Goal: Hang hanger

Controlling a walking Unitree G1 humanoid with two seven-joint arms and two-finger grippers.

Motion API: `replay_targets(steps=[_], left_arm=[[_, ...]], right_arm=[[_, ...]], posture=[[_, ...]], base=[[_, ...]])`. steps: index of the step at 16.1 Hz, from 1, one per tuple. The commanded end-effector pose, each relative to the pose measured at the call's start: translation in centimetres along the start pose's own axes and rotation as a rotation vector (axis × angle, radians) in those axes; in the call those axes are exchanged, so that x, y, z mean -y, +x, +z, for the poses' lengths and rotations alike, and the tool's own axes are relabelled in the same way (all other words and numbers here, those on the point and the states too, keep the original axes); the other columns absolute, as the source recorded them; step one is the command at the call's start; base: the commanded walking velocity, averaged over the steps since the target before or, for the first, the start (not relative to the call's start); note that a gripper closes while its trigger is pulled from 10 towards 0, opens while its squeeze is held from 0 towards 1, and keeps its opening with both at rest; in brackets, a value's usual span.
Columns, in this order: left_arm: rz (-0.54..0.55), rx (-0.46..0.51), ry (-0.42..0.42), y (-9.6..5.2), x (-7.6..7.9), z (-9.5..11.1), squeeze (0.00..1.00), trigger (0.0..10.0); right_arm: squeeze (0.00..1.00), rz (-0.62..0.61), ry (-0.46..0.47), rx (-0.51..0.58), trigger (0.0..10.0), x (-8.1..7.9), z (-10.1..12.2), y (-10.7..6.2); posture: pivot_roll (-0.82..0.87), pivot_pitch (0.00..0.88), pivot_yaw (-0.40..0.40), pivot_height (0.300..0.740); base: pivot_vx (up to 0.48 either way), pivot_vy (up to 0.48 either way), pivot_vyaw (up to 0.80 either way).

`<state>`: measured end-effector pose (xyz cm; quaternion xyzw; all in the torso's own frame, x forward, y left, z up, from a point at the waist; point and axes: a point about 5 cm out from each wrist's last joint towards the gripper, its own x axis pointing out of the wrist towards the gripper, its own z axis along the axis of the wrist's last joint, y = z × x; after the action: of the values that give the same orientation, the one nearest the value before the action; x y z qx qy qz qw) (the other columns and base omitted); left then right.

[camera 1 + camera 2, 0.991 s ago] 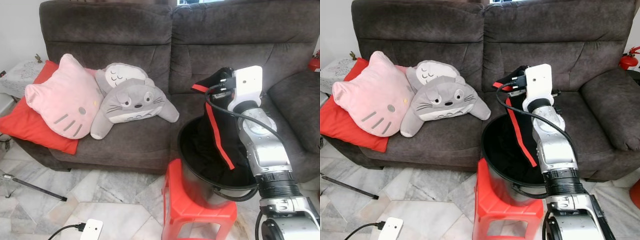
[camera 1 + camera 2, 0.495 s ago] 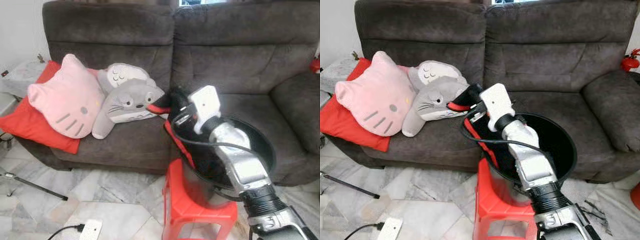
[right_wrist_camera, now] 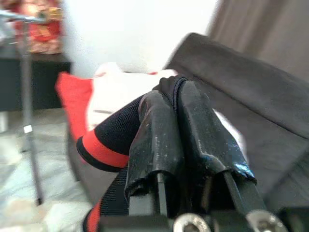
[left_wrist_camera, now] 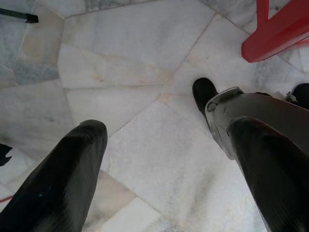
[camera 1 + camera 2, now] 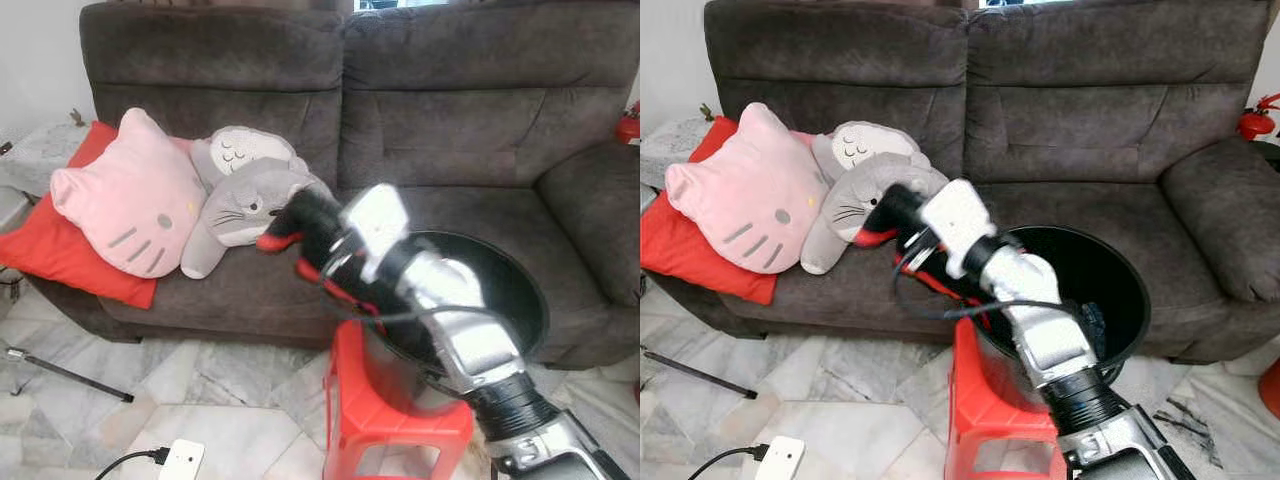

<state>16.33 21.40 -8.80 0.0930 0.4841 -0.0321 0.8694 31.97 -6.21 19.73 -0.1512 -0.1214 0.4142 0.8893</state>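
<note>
The black garment with red trim [image 3: 108,140] is clamped between the two closed fingers [image 3: 157,140] of the right tool [image 3: 176,104]; no hanger can be made out in any view. In the head views the garment [image 5: 300,225] hangs in the air, above the front edge of the sofa seat and just beside the grey Totoro plush [image 5: 262,205], with a red-edged strip [image 5: 930,280] trailing back toward the black bucket [image 5: 520,285]. The silver right arm [image 5: 455,330] reaches from the bucket side across to the garment, blurred by motion. The black bucket stands on the red plastic stool [image 5: 385,425], which is on the marble floor [image 5: 220,385] directly in front of the sofa [image 5: 440,110]. On the sofa seat, on the far side of the Totoro plush from the bucket, lie a pink cat-face cushion [image 5: 125,195] and, under it, a red cushion [image 5: 55,250]. A white camera housing with a black cable [image 5: 180,460] sits on the left wrist, above the floor near the stool. The left tool [image 4: 159,159] hangs low over the marble floor [image 4: 130,63] with its fingers [image 4: 60,179] spread apart and gripping nothing; a corner of the red stool [image 4: 277,29] and the robot's black foot [image 4: 203,92] are near it.
</note>
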Motion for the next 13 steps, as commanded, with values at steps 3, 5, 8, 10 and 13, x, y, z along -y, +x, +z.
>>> replay_targets(steps=[3, 5, 8, 10, 13], left_arm=[[0.009, -0.013, 0.007, -0.1, -0.3, -0.4, 0.0, 10.0], [0.008, -0.015, 0.006, -0.1, -0.3, -0.4, 0.0, 10.0], [0.007, -0.015, 0.008, -0.1, -0.4, -0.4, 0.0, 10.0], [0.007, -0.011, 0.012, -0.1, -0.5, -0.2, 0.0, 10.0], [0.004, -0.006, 0.021, 0.0, -0.6, 0.1, 0.0, 10.0]], right_arm=[[0.0, 0.051, -0.078, 0.015, 0.0, -0.4, 0.9, 0.5], [0.0, -0.014, -0.107, -0.033, 0.0, 0.8, 0.2, 0.1], [0.0, -0.175, -0.087, 0.07, 0.0, 4.1, 2.3, -2.8], [0.0, -0.371, -0.111, 0.086, 0.0, 7.0, 3.1, -5.8], [0.0, -0.315, -0.119, 0.135, 0.0, 7.0, 4.3, -8.5]], posture=[[-0.16, 0.0, 0.058, 0.74], [-0.16, 0.0, 0.058, 0.74], [-0.16, 0.0, 0.066, 0.74], [-0.17, 0.0, 0.074, 0.74], [-0.18, 0.0, 0.089, 0.74]], base=[[0.0, 0.0, 0.0], [0.0, 0.0, 0.0], [0.0, 0.0, 0.0], [0.0, 0.0, 0.0], [0.0, 0.0, 0.0]])
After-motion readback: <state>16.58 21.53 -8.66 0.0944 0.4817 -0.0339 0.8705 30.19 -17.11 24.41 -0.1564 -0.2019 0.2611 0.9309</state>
